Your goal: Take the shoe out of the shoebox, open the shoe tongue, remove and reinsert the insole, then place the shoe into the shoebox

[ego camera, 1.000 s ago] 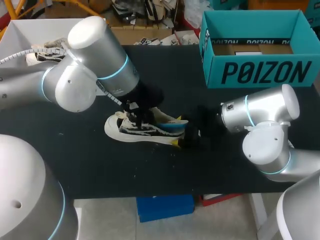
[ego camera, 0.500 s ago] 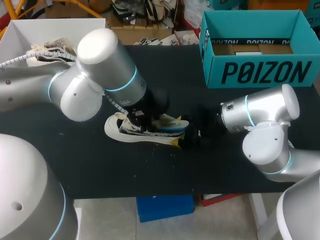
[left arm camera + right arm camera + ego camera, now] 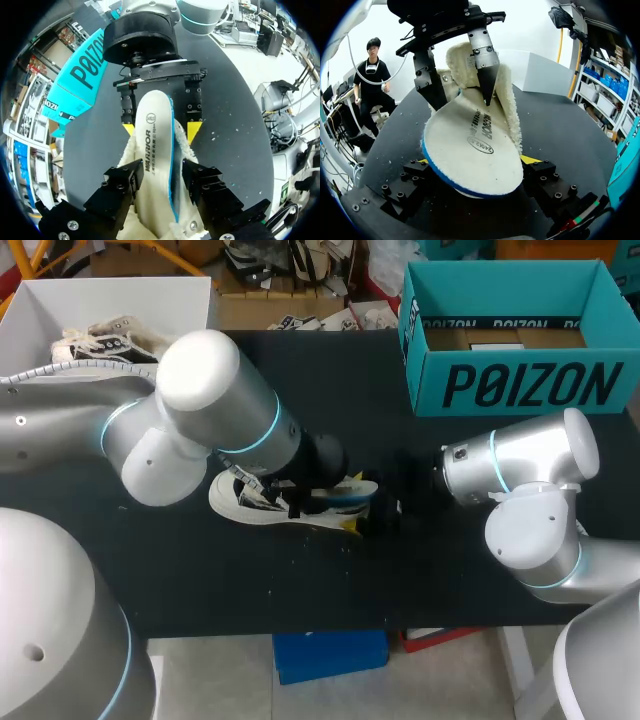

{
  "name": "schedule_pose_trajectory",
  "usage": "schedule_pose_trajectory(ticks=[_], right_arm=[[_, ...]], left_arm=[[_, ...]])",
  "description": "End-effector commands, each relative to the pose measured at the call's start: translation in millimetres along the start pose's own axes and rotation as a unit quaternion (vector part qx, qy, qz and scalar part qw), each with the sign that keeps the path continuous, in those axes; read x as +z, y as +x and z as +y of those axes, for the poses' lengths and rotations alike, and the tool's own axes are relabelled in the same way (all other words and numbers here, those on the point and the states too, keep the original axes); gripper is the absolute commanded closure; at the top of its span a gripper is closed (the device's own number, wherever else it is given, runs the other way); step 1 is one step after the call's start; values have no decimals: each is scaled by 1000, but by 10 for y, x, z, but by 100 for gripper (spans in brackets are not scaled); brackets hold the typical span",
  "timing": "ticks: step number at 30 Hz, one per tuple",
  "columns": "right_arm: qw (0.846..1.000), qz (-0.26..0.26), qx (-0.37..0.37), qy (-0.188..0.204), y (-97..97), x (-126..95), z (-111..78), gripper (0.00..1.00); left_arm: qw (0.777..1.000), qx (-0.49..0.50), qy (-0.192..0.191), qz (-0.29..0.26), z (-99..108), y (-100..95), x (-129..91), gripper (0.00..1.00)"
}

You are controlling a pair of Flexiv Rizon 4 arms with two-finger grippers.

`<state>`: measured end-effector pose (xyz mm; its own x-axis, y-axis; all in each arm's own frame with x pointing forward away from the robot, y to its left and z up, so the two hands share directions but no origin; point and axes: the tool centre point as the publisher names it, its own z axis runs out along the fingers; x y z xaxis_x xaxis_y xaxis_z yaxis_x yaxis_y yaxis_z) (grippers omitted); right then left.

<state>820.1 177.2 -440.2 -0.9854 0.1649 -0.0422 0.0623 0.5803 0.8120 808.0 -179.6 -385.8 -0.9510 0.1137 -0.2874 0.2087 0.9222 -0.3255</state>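
The shoe [image 3: 228, 498], a white low sneaker with black and blue markings and a woolly cream lining [image 3: 511, 112], rests on the black table [image 3: 200, 580], outside the shoebox. Its heel sits between the two yellow-tipped fingers [image 3: 192, 131] of the right gripper [image 3: 476, 161]. They touch the heel from both sides and so clamp it, and the toe points away from them.

The insole [image 3: 155, 150], a white foot-shaped pad with a blue edge, is only partly inside the shoe. Its heel end stands up out of the opening and hangs over the right gripper's fingers, so that the right wrist view hides most of them.

The left gripper [image 3: 160, 169] comes from above into the shoe opening. Its black fingers [image 3: 120, 187] stand one at each long edge of the insole, at its narrow middle part. Both lie against it, so they pinch the insole between them. The lining rises just outside these fingers.

The two grippers face each other along the shoe, close together, and the insole reaches from one pair of fingers to the other.

The shoebox [image 3: 520, 385], an open teal cardboard box, stands well apart from both pairs of fingers, on the right gripper's side. A white open box [image 3: 40, 300] with a second shoe [image 3: 100, 340] in it is far from the fingers, on the left arm's side.
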Motion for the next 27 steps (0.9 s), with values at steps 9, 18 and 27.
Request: schedule_pose_trajectory(ticks=[9, 18, 27], right_arm=[[1000, -1, 1, 1, 4, 28, -12, 100], [1000, -1, 1, 1, 4, 28, -12, 100], [1000, -1, 1, 1, 4, 28, -12, 100]], left_arm=[[1000, 21, 6, -19, -227, -139, 192, 53], [1000, 20, 14, -16, -280, -168, 192, 100], [999, 9, 32, 0, -223, -86, -14, 100]])
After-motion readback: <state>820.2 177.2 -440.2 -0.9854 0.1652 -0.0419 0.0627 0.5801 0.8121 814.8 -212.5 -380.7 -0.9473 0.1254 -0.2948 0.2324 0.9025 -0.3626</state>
